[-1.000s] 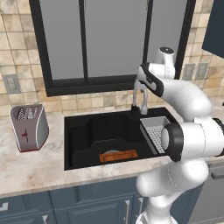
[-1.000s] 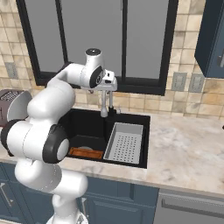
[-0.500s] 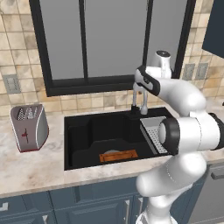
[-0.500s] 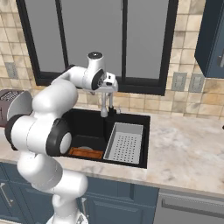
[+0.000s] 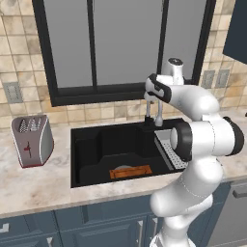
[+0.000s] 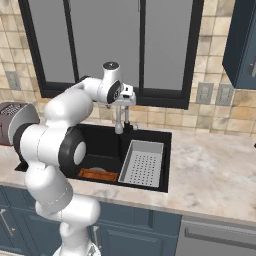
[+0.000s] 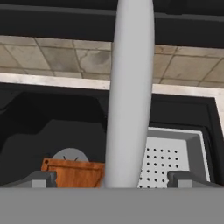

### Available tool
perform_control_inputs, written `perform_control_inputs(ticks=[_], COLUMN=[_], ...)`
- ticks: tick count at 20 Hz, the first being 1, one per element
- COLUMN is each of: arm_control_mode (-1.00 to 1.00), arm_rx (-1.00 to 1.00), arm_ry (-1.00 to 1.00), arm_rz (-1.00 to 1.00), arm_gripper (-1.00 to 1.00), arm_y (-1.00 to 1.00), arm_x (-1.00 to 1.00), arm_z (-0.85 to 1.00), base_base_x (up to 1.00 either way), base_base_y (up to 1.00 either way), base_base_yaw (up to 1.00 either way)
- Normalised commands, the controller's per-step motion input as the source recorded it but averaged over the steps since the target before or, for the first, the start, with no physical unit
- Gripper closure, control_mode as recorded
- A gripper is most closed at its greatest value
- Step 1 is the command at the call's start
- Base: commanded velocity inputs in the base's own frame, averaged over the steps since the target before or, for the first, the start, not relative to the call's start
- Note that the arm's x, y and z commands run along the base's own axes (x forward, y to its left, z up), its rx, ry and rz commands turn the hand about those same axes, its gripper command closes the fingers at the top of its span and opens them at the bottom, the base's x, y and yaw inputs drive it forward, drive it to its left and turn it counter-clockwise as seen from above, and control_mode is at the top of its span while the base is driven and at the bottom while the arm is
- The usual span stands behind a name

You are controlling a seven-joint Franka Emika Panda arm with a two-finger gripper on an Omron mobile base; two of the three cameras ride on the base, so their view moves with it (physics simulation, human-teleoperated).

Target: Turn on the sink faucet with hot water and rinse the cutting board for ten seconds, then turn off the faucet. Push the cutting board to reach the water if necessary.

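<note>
The sink faucet (image 5: 147,110), a slim grey gooseneck, stands behind the black sink (image 5: 91,144). My gripper (image 5: 152,98) hangs open at the top of the spout. In the hand view the faucet's grey tube (image 7: 129,87) runs up between my two fingertips (image 7: 42,178), with a wide gap on each side. The orange-brown cutting board (image 5: 130,171) lies flat on the basin floor, left of the spout line; it also appears as the cutting board (image 6: 97,175) and the cutting board (image 7: 72,172). No water runs from the faucet (image 6: 119,120).
A grey perforated rack (image 5: 168,148) sits in the sink's right compartment, also seen as the rack (image 6: 142,162). A silver toaster (image 5: 33,140) stands on the marble counter at the left. A dark window frame and tiled wall rise close behind the faucet.
My hand has edged very slightly along the faucet's top. The jaws stay open, and the cutting board and rack have not moved.
</note>
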Motion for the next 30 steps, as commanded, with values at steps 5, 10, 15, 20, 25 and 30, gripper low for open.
perform_control_inputs(ticks=[5,10,15,20,25,30], arm_control_mode=[-1.00,-1.00,-1.00,-1.00,-1.00,-1.00], arm_rx=[0.00,0.00,0.00,0.00,-0.04,-0.04], arm_ry=[0.00,0.00,0.02,0.04,0.04,0.04], arm_rz=[0.00,0.00,0.00,0.00,0.00,0.00], arm_gripper=[-1.00,-1.00,-1.00,-1.00,-1.00,-1.00], arm_y=[-0.01,-0.02,0.00,0.05,0.38,0.46], arm_x=[0.12,0.04,0.01,0.00,0.08,0.10], arm_z=[-0.01,0.00,-0.01,-0.04,-0.07,-0.05], base_base_x=[0.00,0.00,0.00,0.00,0.00,0.00], base_base_y=[0.00,0.00,0.00,0.00,0.00,0.00], base_base_yaw=[0.00,0.00,0.00,0.00,0.00,0.00])
